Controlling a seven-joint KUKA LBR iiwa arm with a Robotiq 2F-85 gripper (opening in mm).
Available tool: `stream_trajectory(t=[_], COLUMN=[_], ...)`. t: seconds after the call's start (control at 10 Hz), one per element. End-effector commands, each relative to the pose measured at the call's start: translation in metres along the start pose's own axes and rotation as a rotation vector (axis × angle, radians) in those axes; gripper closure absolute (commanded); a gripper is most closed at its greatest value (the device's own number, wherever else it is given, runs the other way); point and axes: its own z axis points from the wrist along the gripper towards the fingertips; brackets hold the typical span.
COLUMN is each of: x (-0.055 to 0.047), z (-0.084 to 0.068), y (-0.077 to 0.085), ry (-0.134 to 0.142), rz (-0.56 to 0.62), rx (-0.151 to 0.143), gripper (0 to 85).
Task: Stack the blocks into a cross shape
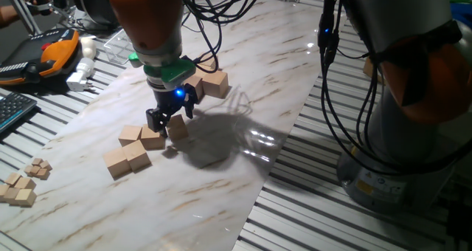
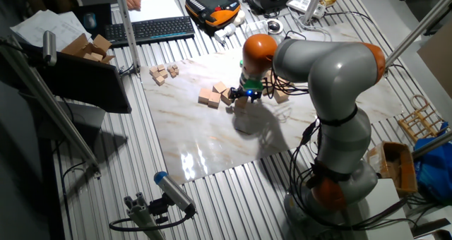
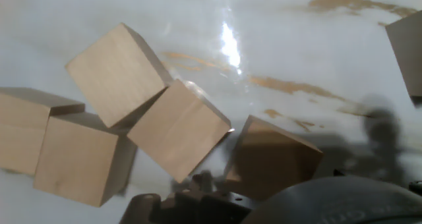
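The blocks [image 1: 137, 150] are bare, unpainted wood, matt and pale tan, with faint grain visible in the hand view. They lie on a marble-patterned board [image 1: 221, 170], smooth and glossy enough to mirror the lamps. Around it the table [image 1: 354, 221] is ribbed, dull grey metal.

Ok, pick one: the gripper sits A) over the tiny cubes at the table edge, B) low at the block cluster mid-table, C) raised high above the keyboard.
B: the gripper is down at the table among the blocks, well away from the tiny cubes and the keyboard.
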Motion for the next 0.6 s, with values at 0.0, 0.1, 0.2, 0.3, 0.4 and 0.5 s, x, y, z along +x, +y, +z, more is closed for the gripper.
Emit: stream_trajectory(t=[0.0,0.1,0.2,0.3,0.4,0.5], x=[-0.0002,-0.0001,-0.0001,0.0000,0.0000,0.0001], z=[0.0005,0.0014,0.0026,0.0028,0.0028,0.0028], y=[-0.0003,-0.0012,-0.0028,-0.0031,-0.0031,-0.0029], ry=[-0.002,-0.005,-0.014,-0.015,-0.015,-0.016], rz=[0.000,0.000,-0.001,-0.003,-0.005,-0.005], rx=[0.000,-0.001,-0.004,0.002,0.002,0.000], gripper=[0.0,0.0,0.0,17.0,17.0,17.0])
